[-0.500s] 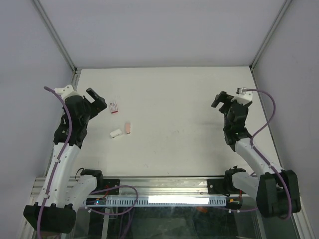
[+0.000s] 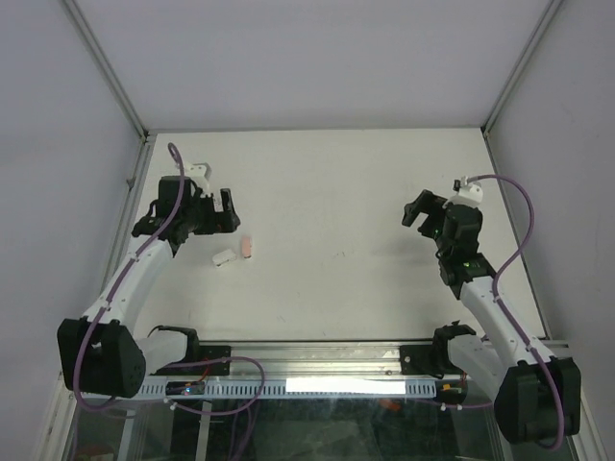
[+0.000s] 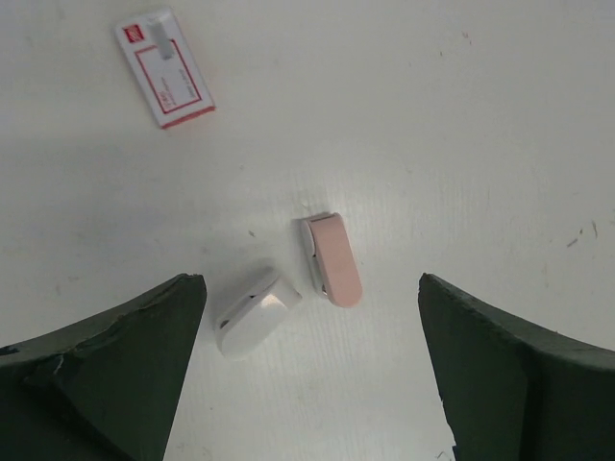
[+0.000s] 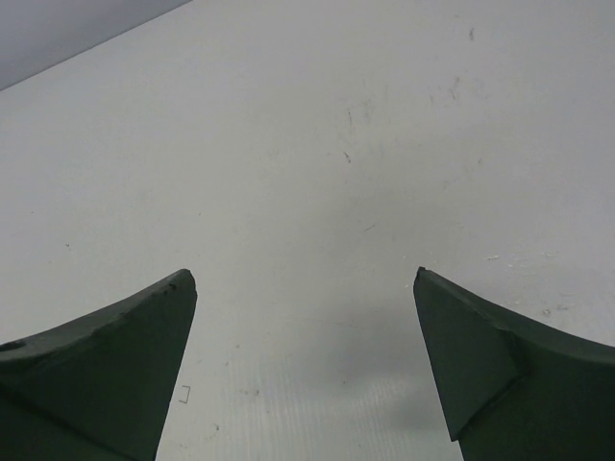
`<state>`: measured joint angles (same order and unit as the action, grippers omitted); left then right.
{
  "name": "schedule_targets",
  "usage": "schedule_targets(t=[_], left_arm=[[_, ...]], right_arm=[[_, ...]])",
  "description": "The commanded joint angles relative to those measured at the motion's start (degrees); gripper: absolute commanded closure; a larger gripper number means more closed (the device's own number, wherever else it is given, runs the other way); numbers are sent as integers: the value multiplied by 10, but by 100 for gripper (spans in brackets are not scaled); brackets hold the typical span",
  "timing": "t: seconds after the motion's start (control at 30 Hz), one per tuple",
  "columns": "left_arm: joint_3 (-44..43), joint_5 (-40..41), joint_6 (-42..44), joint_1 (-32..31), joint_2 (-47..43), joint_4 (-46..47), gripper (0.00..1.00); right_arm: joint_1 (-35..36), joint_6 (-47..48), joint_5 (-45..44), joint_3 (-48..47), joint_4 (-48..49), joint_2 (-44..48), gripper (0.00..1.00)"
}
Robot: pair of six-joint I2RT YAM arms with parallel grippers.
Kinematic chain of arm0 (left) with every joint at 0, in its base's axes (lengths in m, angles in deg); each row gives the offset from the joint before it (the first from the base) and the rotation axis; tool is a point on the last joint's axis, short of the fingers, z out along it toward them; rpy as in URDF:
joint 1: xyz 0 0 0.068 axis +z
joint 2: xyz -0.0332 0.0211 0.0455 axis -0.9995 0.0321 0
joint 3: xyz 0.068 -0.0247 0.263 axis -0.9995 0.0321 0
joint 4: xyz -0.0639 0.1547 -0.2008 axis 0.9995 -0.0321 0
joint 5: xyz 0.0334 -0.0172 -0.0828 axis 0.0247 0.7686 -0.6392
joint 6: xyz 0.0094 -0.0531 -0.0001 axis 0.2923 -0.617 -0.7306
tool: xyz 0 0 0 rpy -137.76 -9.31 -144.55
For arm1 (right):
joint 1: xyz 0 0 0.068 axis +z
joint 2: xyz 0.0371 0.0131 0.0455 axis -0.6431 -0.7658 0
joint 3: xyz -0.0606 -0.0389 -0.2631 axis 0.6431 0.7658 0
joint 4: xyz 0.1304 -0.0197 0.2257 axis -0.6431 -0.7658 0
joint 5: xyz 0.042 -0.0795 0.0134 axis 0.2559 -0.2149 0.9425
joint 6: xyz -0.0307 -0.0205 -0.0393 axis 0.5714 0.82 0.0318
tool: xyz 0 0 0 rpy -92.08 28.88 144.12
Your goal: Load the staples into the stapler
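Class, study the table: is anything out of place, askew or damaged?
One oddity: what looks like a single loose staple lies on the table under the right gripper, well apart from the staples box. Nothing looks damaged.

Looked like a robotics lab test cell, not a home or office: bare white tabletop (image 2: 365, 192) boxed in by plain grey panel walls (image 2: 307, 58) on aluminium frame posts (image 2: 108, 72). Left arm (image 2: 130, 283) and right arm (image 2: 490, 303) were bolted to an aluminium extrusion rail (image 2: 317, 355) at the near edge, with exposed purple cabling (image 2: 528, 216) and a slotted cable duct (image 2: 336, 387) below it.
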<state>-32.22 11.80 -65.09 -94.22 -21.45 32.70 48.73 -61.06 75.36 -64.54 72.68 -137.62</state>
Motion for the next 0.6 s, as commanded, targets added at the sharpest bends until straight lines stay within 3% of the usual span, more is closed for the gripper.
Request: schedule_targets(t=[0.0, 0.23, 0.33, 0.47, 0.57], left_arm=[[10, -79, 72, -18, 48, 30, 4], [9, -69, 76, -29, 98, 14, 6], [4, -24, 56, -29, 107, 4, 7], [8, 5, -20, -30, 108, -35, 8], [51, -23, -81, -34, 73, 8, 12]], right_arm=[[-3, -4, 52, -19, -5, 23, 1], [-3, -3, 51, -11, -8, 45, 1], [-3, -1, 59, -4, -3, 62, 1], [-4, 1, 50, -2, -3, 80, 1], [-4, -2, 42, 2, 12, 87, 1]])
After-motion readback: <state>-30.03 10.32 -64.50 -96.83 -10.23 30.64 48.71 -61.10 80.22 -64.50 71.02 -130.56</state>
